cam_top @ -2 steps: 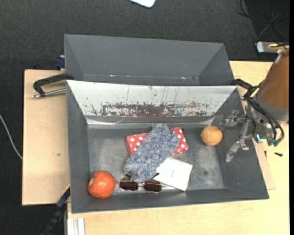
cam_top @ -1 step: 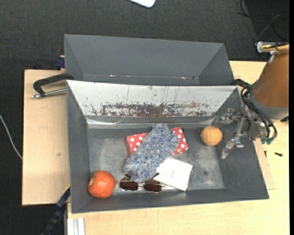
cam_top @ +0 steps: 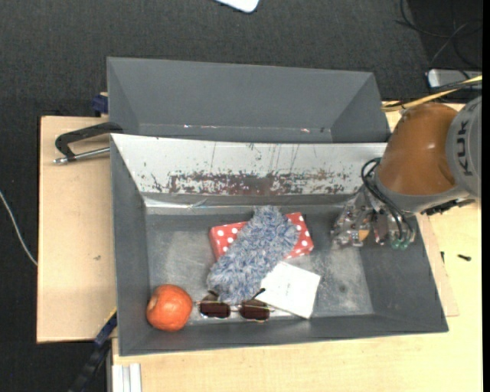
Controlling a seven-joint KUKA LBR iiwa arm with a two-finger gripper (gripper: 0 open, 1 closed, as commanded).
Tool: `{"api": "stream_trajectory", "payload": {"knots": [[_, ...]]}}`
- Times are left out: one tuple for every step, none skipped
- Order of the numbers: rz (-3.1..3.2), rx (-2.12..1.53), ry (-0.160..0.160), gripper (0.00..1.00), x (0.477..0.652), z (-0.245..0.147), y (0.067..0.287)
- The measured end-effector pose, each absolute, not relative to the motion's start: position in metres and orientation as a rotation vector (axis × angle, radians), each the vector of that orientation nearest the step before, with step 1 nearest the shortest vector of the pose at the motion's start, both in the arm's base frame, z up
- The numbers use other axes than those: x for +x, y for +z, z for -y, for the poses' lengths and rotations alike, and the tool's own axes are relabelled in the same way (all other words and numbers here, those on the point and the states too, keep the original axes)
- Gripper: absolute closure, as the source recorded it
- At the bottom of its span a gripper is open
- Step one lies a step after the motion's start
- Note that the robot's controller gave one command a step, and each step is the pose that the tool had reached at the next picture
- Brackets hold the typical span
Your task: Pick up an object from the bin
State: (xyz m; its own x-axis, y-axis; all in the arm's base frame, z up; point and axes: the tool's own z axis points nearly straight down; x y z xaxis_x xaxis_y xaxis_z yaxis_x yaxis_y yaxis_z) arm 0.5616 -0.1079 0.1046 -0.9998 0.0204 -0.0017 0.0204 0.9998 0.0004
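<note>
The tool [cam_top: 361,230] sits over open floor at the bin's [cam_top: 402,287] right wall, its opening impossible to tell. A red dotted box [cam_top: 302,233] lies near, center frame. The arm [cam_top: 429,153] reads "KU".

Robotics lab, grasping test cell. Grey metal bin [cam_top: 130,253] with scuffed back wall, dark carpet floor [cam_top: 46,61] around. Orange-covered industrial arm [cam_top: 417,157] reaching in. Loose cables [cam_top: 440,31] trailing top right. Mismatched items [cam_top: 260,253] inside.

Dark speckled carpet [cam_top: 46,53] covers the floor all round; black cables [cam_top: 452,34] loop across one corner, and something white [cam_top: 239,4], maybe paper, lies farther along.
</note>
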Motion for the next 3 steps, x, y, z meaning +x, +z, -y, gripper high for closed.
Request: {"api": "stream_trajectory", "payload": {"knots": [[-3.140,0.032,0.000,1.00,0.562,0.108,0.105],[-3.139,0.015,0.000,1.00,0.561,0.106,0.137],[-3.131,0.004,-0.002,1.00,0.562,0.106,0.165]]}}
